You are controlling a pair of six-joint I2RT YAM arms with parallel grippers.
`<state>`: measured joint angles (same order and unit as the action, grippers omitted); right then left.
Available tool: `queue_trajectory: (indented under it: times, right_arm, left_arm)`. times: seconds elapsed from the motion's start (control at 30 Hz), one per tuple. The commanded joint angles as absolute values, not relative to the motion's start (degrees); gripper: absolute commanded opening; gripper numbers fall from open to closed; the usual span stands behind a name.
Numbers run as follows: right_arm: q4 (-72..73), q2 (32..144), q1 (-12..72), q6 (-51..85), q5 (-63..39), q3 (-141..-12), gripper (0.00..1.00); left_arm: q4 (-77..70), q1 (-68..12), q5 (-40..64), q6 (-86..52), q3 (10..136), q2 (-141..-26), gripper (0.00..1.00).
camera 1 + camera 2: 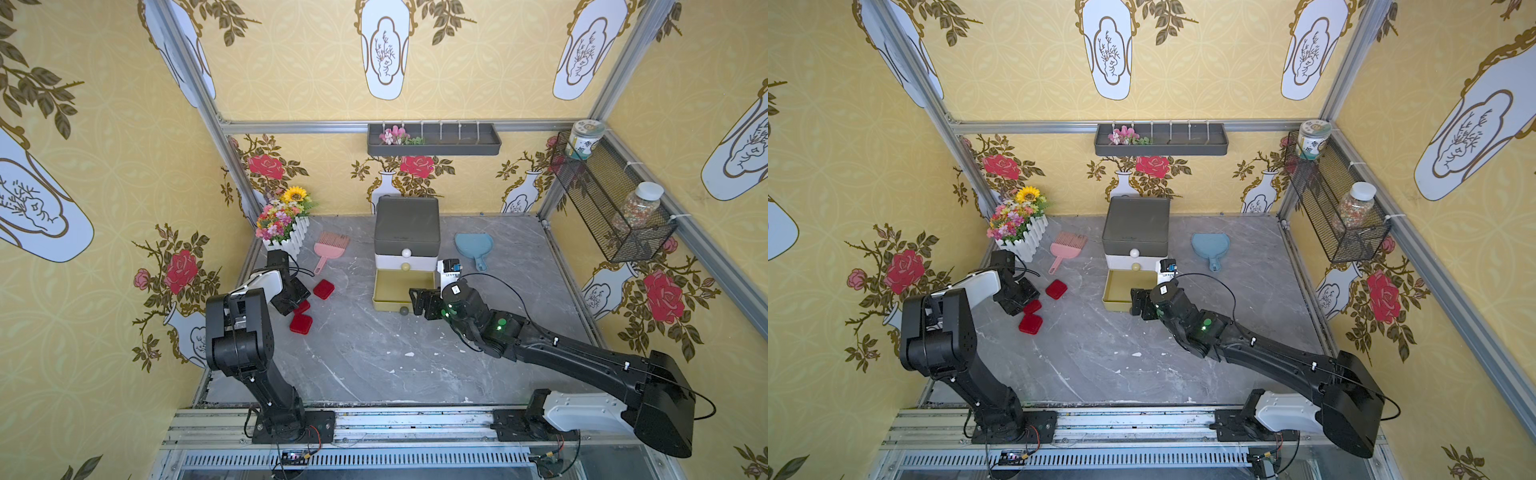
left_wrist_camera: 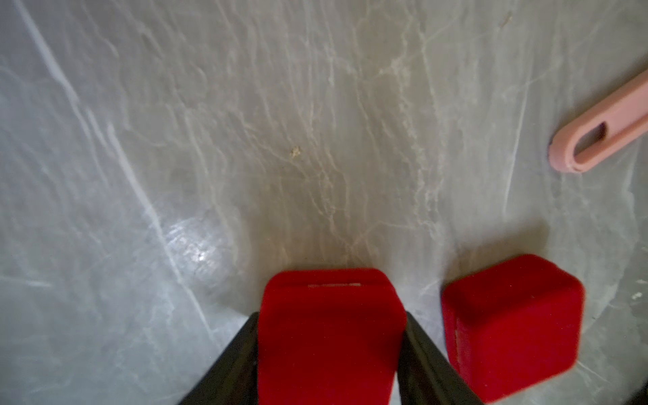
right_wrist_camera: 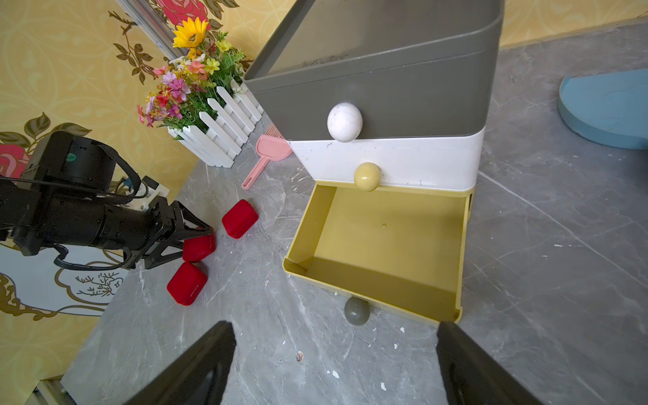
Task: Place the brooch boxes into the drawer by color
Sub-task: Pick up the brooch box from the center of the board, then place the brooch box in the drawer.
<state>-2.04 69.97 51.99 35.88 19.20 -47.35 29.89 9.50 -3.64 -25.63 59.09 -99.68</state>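
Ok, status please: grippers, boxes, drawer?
Left gripper closing on middle red brooch box. Right gripper open, before the open, empty olive-yellow drawer, maybe in the way. Two other red boxes on the tabletop.

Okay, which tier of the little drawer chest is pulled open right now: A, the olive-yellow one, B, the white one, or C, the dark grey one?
A: the olive-yellow bottom tier stands pulled out and empty, while the dark grey tier and the white tier above it are closed.
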Motion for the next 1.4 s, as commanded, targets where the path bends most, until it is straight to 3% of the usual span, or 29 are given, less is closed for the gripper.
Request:
queue_trajectory:
  times: [0.0, 0.27, 0.47, 0.8, 1.37]
  right_arm:
    - [-2.8, 69.2, 52.0, 36.8, 19.6, -47.0, 0.93]
    - [-4.9, 65.8, 52.0, 36.1, 22.1, -47.0, 0.93]
    - [-8.6, 61.3, 51.3, 34.6, 25.1, -47.3, 0.93]
    - [-16.1, 52.9, 49.7, 35.1, 28.8, -45.6, 0.93]
    - [-19.3, 51.8, 49.6, 36.2, 30.5, -45.2, 0.93]
  left_arm:
    - [31.0, 9.1, -3.5, -25.0, 59.5, -98.9, 0.54]
    - [36.9, 2.5, -4.8, -25.4, 65.6, -92.3, 0.54]
    - [41.2, -12.3, -4.7, -27.5, 76.8, -92.0, 0.54]
    - [41.2, -32.3, -6.6, -30.3, 88.9, -102.3, 0.54]
    - [38.5, -36.5, -8.1, -29.8, 81.6, -103.8, 0.54]
